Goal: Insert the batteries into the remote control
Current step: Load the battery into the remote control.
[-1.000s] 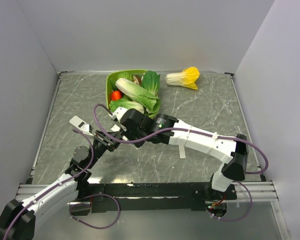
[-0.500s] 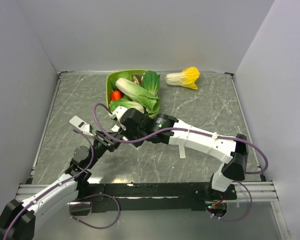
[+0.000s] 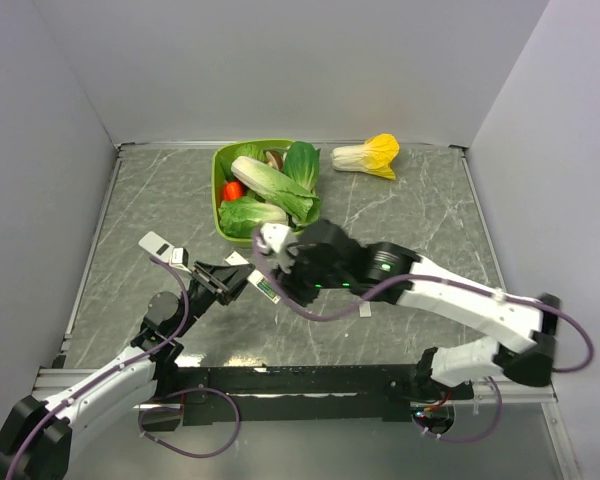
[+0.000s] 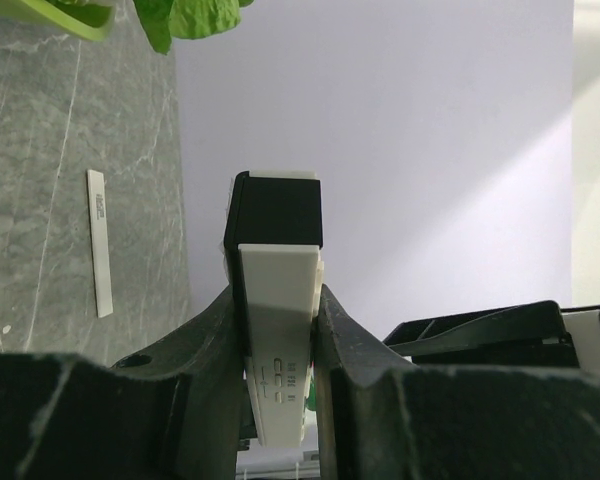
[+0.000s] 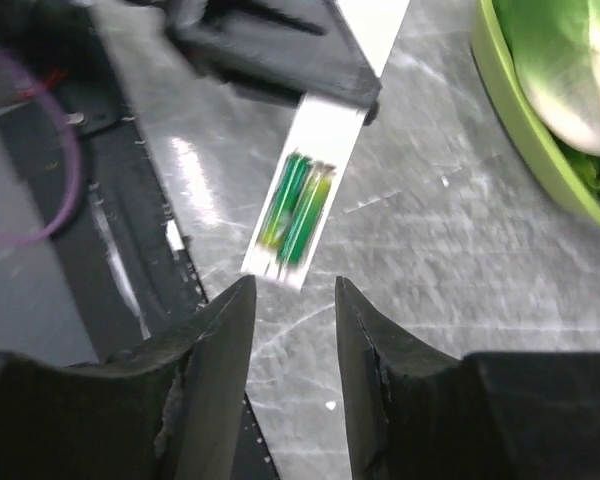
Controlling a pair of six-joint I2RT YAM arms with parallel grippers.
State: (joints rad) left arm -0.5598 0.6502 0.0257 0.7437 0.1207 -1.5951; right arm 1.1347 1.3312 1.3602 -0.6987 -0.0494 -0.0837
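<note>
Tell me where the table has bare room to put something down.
Bare table lies right of the bin, in front of the cabbage, and in the far-left corner beside the bin. It is crowded in front of the bin, around the held remote.

This is a robotics lab test cell. Plain pale wall panels (image 3: 280, 70) box in a grey marble-patterned tabletop (image 3: 420, 215) on three sides. An aluminium rail (image 3: 55, 378) runs along the near edge, where a left arm (image 3: 105, 385) and a right arm (image 3: 455, 297), both white and black, are mounted, with purple cables (image 3: 239, 428) looping off them. The props are staged: leafy vegetables piled in a green tub (image 3: 217, 185), and a yellow-tipped cabbage (image 3: 368, 155) lying on the surface.
</note>
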